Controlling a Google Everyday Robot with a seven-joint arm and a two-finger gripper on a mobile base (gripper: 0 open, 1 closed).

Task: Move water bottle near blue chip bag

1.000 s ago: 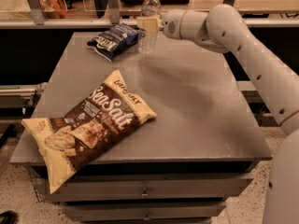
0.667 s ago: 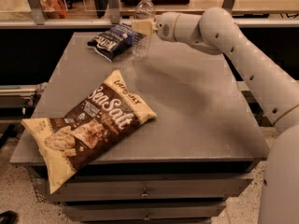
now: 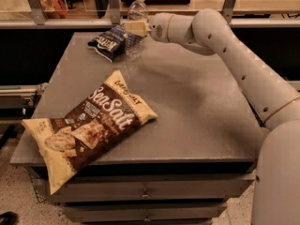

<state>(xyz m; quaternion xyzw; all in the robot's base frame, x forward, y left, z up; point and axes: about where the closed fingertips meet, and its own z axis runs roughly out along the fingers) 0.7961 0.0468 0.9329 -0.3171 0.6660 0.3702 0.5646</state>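
Note:
The water bottle, clear plastic with a white cap, stands upright at the far edge of the grey table. My gripper reaches in from the right and is opening around the bottle at about mid-height. The blue chip bag, small and dark blue with white lettering, lies flat just left of the bottle, almost touching its base. The bottle's lower half shows below the fingers.
A large tan-and-brown "Sea Salt" bag lies at the front left, overhanging the table's edge. My white arm crosses the table's right side. A shelf rail runs behind the table. Drawers sit below the tabletop.
My gripper has carried the bottle to the left along the table's far edge, ending right beside the blue chip bag.

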